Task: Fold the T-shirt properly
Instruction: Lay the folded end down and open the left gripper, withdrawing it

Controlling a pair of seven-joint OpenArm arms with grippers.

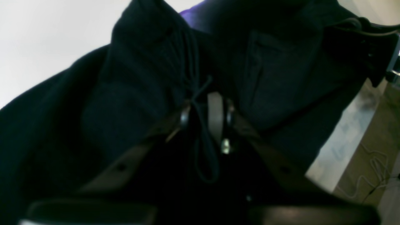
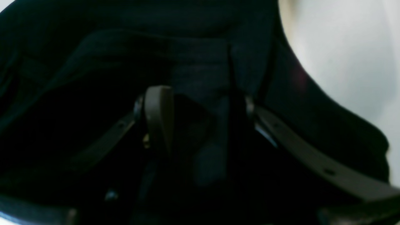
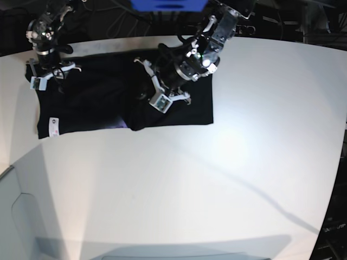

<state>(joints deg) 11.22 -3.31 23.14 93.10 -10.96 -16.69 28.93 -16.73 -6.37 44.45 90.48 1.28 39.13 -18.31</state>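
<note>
black cotton t-shirt (image 3: 108, 100) lies partly folded at the white table's (image 3: 217, 179) far edge. left gripper (image 3: 162, 96) pinches a fold of it mid-shirt; right gripper (image 3: 47, 73) is part open above bunched cloth at the corner. squaring up seems left.

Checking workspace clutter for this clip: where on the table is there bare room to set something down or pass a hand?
The table is bare in front of the T-shirt, down to the near edge, and to the right of the shirt's right hem. The crowded zone is the far-left strip: the shirt, with the left tool over its middle and the right tool at its left end.
</note>
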